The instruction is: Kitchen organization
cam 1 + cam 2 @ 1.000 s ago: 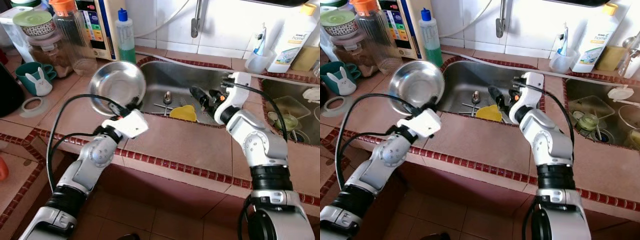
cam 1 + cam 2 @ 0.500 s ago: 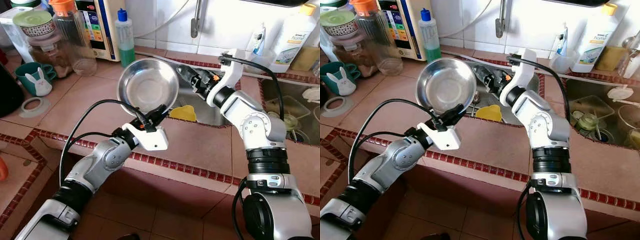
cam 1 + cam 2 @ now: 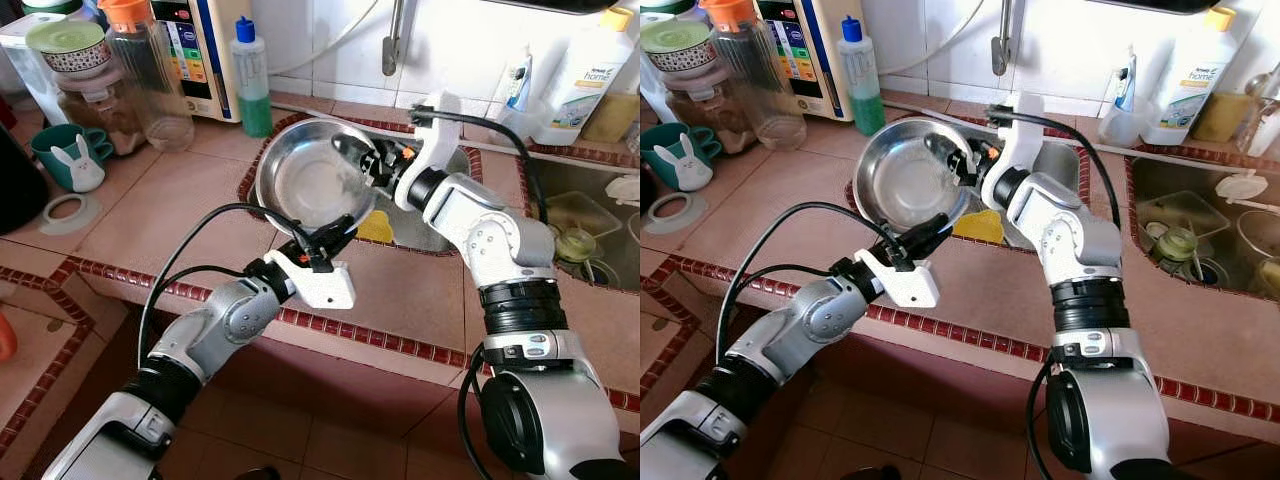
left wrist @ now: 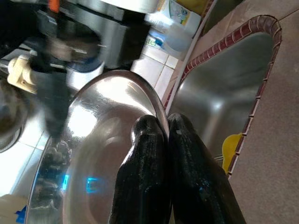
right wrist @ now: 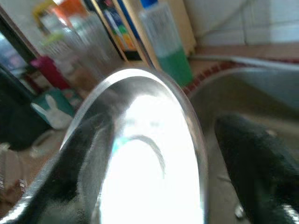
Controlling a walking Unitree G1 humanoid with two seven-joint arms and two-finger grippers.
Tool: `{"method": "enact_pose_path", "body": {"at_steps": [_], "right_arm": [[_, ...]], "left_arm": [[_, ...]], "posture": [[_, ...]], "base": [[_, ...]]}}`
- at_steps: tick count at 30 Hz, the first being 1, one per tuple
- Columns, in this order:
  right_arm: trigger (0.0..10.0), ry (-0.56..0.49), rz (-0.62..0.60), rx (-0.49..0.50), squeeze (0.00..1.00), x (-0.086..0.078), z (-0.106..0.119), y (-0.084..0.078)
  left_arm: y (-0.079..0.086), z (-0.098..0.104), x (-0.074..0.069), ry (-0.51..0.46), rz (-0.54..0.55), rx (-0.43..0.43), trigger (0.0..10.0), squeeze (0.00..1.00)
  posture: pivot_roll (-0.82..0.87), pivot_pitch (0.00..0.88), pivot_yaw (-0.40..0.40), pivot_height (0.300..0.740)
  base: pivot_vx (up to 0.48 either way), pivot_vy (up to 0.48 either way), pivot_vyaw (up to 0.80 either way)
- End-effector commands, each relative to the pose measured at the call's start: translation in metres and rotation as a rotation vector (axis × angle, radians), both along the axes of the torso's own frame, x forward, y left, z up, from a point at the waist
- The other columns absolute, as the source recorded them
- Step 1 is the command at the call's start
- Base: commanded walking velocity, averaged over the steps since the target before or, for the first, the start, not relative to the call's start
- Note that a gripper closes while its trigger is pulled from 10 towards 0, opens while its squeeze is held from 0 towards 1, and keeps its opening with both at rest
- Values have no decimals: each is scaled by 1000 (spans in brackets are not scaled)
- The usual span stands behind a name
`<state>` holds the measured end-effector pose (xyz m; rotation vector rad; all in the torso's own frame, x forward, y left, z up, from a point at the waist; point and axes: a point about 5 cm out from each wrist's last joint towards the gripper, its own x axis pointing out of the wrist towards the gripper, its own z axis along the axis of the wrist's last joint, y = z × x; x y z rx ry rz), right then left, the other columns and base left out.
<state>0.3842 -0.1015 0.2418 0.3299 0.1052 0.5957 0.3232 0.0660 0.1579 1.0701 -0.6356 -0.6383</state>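
Observation:
A shiny steel bowl [image 3: 305,180] hangs tilted above the left edge of the sink [image 3: 432,222]. My left gripper [image 3: 335,228] is shut on its near rim; the left wrist view has the two black fingers [image 4: 149,140] pinching that rim [image 4: 117,84]. My right gripper [image 3: 362,158] reaches in from the right at the bowl's far rim and stands open, its fingers on either side of the edge. In the right wrist view the bowl [image 5: 149,177] is very close, with one finger [image 5: 254,154] just beyond its rim.
A yellow item [image 3: 380,228] lies in the sink under the bowl. A green soap bottle [image 3: 250,75], jars [image 3: 150,70] and a teal rabbit mug [image 3: 70,155] stand on the left counter. A second basin [image 3: 590,215] with dishes is at the right, and a tap [image 3: 392,40] behind.
My left arm has carried the bowl rightward from over the counter to the sink's edge. My right gripper has risen a little over the sink and moved left to the bowl's rim.

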Motion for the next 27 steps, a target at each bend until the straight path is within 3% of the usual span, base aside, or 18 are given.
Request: {"method": "enact_pose_path", "body": {"at_steps": [1, 2, 16, 27], "right_arm": [[431, -2, -19, -27, 0, 3, 4, -1], [0, 8, -38, -34, 0, 4, 3, -4], [0, 13, -94, -101, 0, 9, -1, -7], [0, 20, -88, -92, 0, 8, -6, -3]], "left_arm": [[-4, 5, 0, -30, -20, 3, 0, 0], [-4, 5, 0, -33, -21, 4, 0, 0], [-2, 3, 0, -43, -23, 19, 0, 0], [-1, 1, -2, -43, -28, 30, 0, 0]], "posture": [[24, 108, 16, 740], [24, 108, 16, 740], [29, 108, 20, 740], [35, 117, 25, 740]], "base": [[0, 0, 0], [0, 0, 0], [0, 0, 0], [0, 0, 0]]}}
